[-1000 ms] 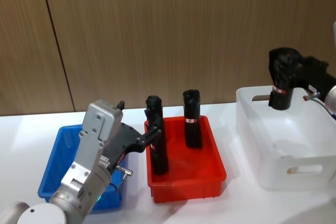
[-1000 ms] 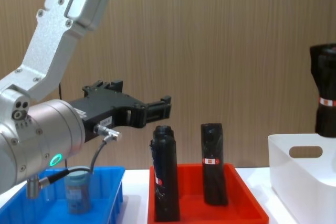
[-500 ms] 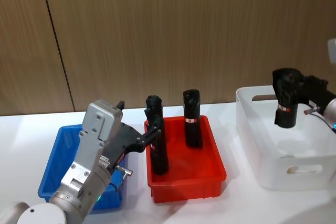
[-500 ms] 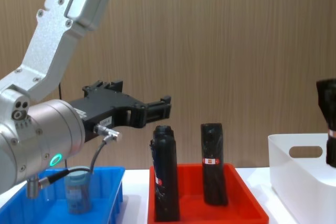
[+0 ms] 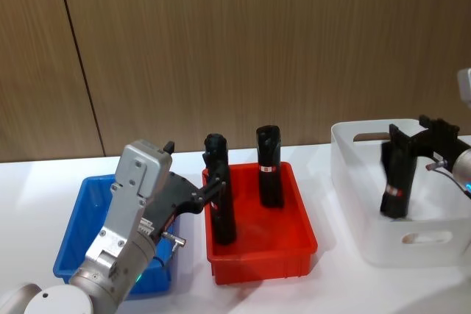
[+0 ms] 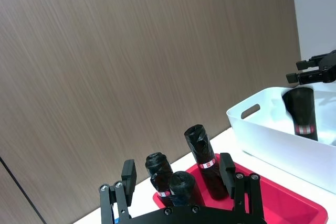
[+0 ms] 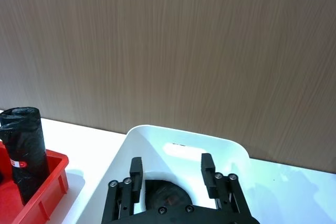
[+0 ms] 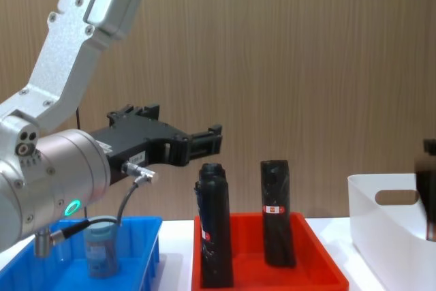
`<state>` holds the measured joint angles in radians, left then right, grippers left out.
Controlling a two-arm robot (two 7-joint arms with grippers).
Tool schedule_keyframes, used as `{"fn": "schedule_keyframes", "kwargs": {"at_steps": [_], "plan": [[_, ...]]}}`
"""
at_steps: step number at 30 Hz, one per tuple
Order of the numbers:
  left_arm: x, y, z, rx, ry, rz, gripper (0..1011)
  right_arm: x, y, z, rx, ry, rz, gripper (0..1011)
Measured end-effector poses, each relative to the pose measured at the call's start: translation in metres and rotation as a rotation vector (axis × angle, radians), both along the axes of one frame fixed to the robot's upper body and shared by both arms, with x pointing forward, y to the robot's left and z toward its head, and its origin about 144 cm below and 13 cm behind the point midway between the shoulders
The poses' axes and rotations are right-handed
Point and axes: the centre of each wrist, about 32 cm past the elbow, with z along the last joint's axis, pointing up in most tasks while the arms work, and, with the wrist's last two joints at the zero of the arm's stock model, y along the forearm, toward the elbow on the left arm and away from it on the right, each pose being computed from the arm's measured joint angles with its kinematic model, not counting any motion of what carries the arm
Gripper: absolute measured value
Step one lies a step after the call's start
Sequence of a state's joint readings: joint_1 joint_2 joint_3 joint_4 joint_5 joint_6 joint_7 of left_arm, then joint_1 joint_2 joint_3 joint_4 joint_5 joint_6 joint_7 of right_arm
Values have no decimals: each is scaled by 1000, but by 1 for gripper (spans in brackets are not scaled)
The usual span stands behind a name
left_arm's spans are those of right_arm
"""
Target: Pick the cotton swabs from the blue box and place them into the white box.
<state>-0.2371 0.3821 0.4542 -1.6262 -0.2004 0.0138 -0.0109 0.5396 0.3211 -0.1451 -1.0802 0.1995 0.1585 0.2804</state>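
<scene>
Wall panels (image 5: 221,49): wood-grain finish, matt, fine vertical streaks, dark seams betw. panels.
Table (image 5: 37,196): white, smooth, slight sheen.
Blue box (image 5: 81,218): moulded plastic, glossy.
Red tray (image 5: 294,211): plastic, glossy, smooth walls.
White box (image 5: 353,182): plastic, smooth, semi-gloss, faintly translucent at walls.
Black rolls (image 5: 269,165): crinkled plastic film, soft sheen, red-and-white paper-like label bands.
Cotton swabs (image 8: 100,247): clear plastic tub, pale blue-grey lid, smooth.
Left arm (image 8: 75,39): silver-grey metal housing, fine textured matt, w/ screw heads.
Left gripper (image 8: 204,142): black, matt, plastic or coated metal, cannot tell which.
Right gripper (image 7: 173,174): same black matt finish.
</scene>
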Motion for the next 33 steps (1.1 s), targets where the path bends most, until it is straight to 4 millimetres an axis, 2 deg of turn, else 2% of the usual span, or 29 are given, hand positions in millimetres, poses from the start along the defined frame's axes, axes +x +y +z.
{"fn": "schedule_keyframes", "kwargs": {"at_steps": [1, 6, 7, 9, 13, 33], "plan": [[0, 0, 0, 0, 0, 0, 1004, 0, 0, -1, 2, 0, -2, 692], [0, 0, 0, 0, 0, 0, 1004, 0, -1, -3, 18, -16, -4, 830], [0, 0, 0, 0, 0, 0, 1004, 0, -1, -3, 21, -19, -4, 830], [0, 0, 0, 0, 0, 0, 1004, -1, -1, -3, 26, -26, -3, 922], [0, 0, 0, 0, 0, 0, 1004, -3, -1, -1, 38, -44, 7, 1002], [0, 0, 0, 0, 0, 0, 1004, -7, 1, 2, 63, -80, 35, 1002]]}}
